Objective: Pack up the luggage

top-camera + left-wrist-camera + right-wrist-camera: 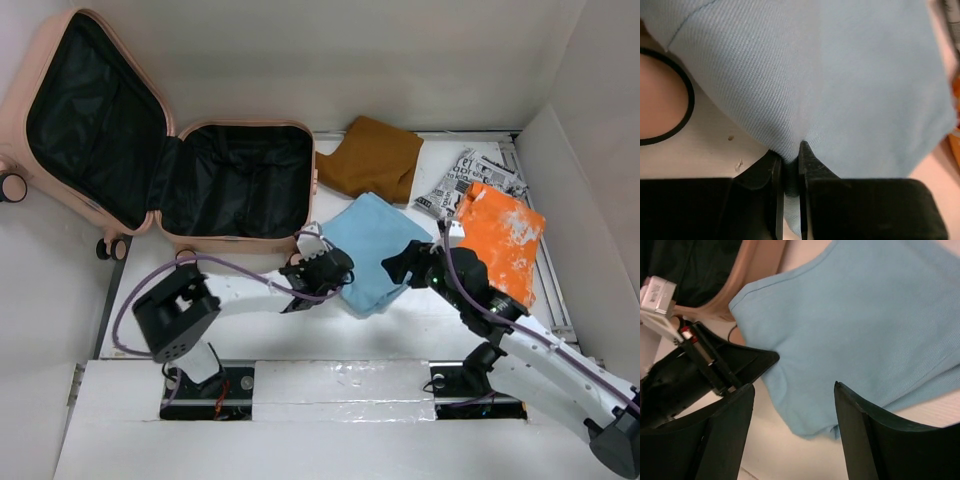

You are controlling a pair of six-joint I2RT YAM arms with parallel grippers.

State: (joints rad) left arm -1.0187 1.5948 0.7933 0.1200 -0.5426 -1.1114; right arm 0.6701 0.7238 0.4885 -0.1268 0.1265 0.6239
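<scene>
- The left gripper (789, 152) is clamped on the near left edge of the light blue cloth (372, 245). The fabric bunches up between its two fingers.
- The right gripper (792, 387) has its fingers apart above the near edge of the same cloth, and it holds nothing.
- The luggage (232, 243) lies open at the far left, with the black lining facing up. Its base is just beside the far left corner of the cloth.
- I believe the step is to carry the folded cloth into this base. The right gripper should stay open and let the left one carry the cloth.
- The left gripper should rise alone, high enough to pass the pink rim, then move left and lay the cloth in.
- The brown cloth (375, 155) and the orange cloth (500, 235) lie near, so take care not to drag them.
</scene>
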